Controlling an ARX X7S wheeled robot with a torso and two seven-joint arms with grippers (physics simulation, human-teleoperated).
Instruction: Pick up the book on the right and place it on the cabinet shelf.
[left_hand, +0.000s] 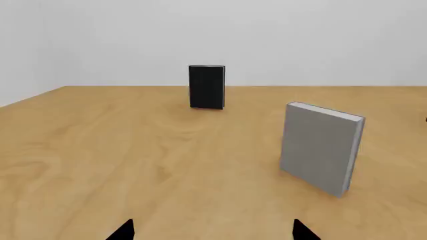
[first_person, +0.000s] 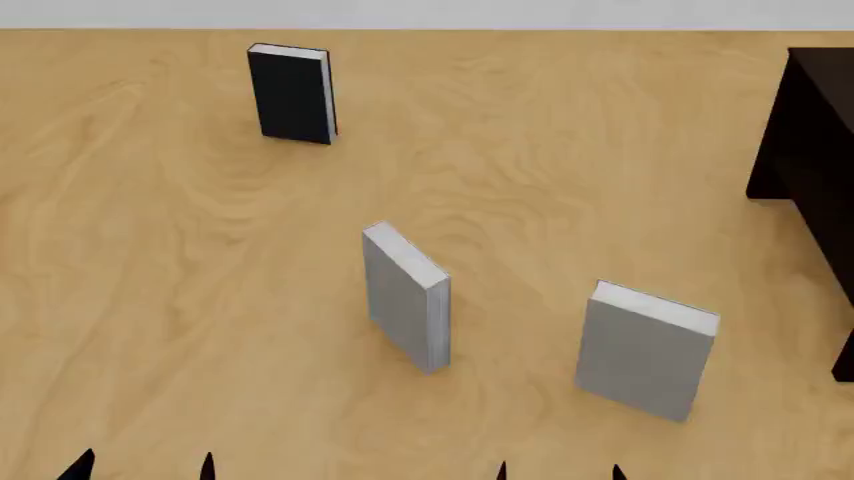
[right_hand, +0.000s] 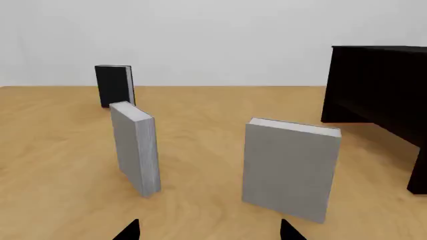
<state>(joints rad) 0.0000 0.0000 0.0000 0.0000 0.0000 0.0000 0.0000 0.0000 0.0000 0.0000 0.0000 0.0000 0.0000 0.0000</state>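
Right of the other grey volume (first_person: 406, 296), the book (first_person: 646, 348), upright.

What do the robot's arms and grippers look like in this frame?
Only fingertips show: each gripper, left and right, appears as two plain black pointed tips at the image edge. No arm links, cables or markings are in view.

Upright grey book (first_person: 646, 352) near dark cabinet (first_person: 809, 130)
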